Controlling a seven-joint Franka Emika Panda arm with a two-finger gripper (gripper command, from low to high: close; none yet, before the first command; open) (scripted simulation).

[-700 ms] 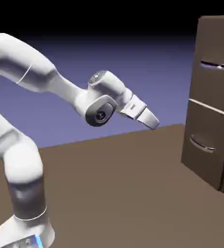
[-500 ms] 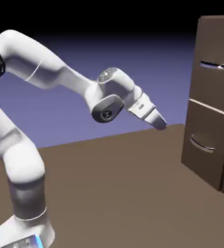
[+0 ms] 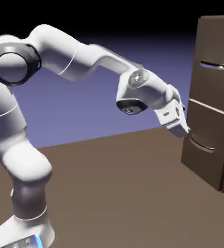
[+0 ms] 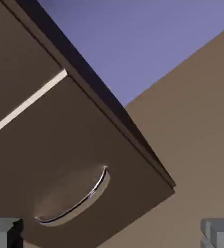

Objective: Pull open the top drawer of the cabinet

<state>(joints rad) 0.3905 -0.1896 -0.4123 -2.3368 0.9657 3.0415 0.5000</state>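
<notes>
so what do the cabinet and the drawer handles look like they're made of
The cabinet looks like dark brown wood or laminate with a matte finish: flat, even colour, no visible grain, so the material stays open. The top drawer front matches it. Its handle and the lower drawer's handle look like polished metal: thin, silver, curved, with bright highlights along the edge.
</notes>
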